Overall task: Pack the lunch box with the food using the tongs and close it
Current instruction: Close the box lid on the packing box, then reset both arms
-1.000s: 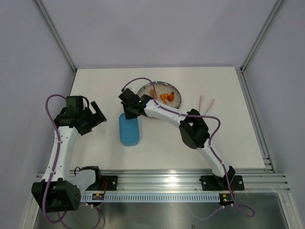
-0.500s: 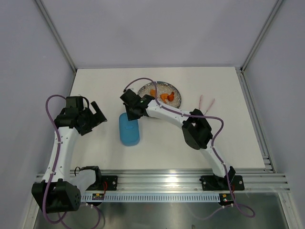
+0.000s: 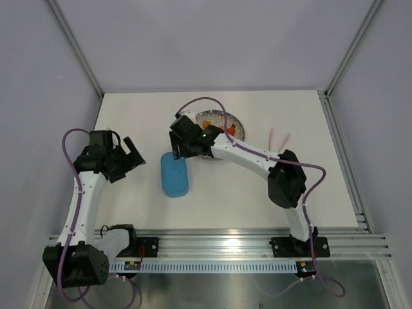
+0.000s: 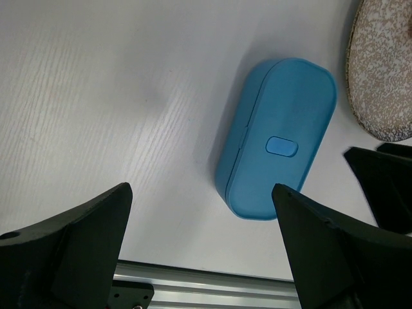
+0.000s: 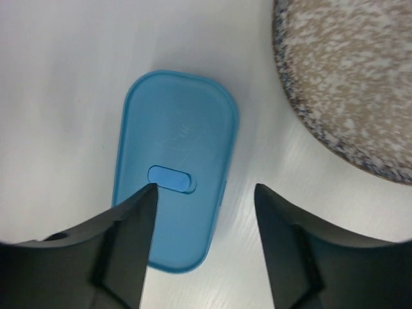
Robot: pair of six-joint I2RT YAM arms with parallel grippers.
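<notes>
The lunch box (image 3: 174, 174) lies lidded near the tabletop's middle, while the food (image 3: 224, 129) is left on the plate (image 3: 239, 134). The right pincer (image 5: 205, 190) is held spread above the box, empty, and is moving away to the right. The left pincer (image 4: 201, 190) is likewise spread and empty.

This is a lab robot cell: under the fingers (image 4: 77, 244) lies a plain white table (image 3: 129, 109), beyond them stand bare grey panel walls (image 3: 212, 45) in aluminium framing, behind them a slotted aluminium rail (image 3: 219, 243).
</notes>
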